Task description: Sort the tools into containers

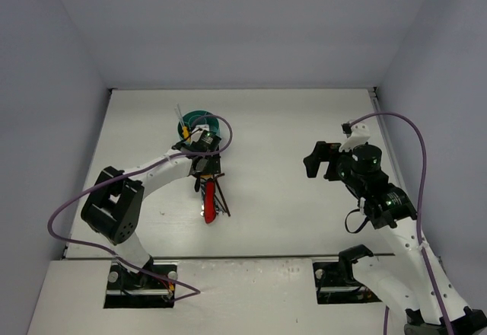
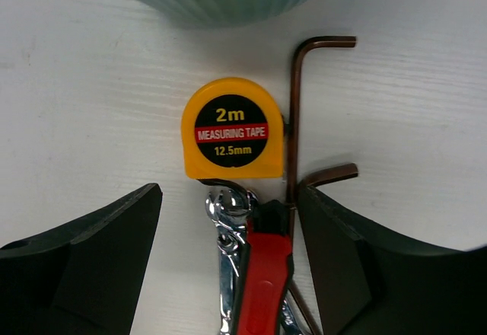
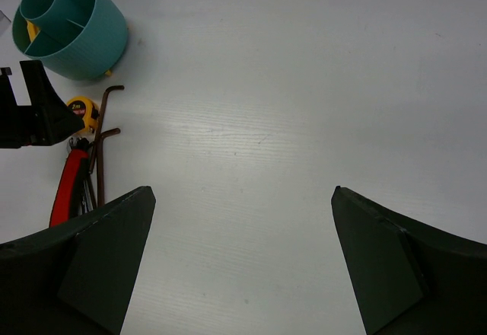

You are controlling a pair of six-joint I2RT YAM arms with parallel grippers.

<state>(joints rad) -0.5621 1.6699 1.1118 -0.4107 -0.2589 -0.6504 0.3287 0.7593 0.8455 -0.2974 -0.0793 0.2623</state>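
Pile sits just short of the teal organiser (image 3: 84, 42) wall: tape measure (image 2: 232, 128) flat, hex keys (image 2: 295, 106) touching its right edge, wrench (image 2: 226, 205) and red handle (image 2: 262, 274) below. left tool (image 2: 228, 198) low over pile, arm stretched forward, jaws spread, gripping nothing. right tool (image 3: 243, 194) wide open, well apart, open surface (image 3: 304, 84) beneath.

The tape measure (image 2: 232, 128) bears a black label reading "2m" and "12.5mm". Its red band says "MEASURING TAPE".

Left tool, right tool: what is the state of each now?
Left tool: open, holding nothing.
Right tool: open, holding nothing.
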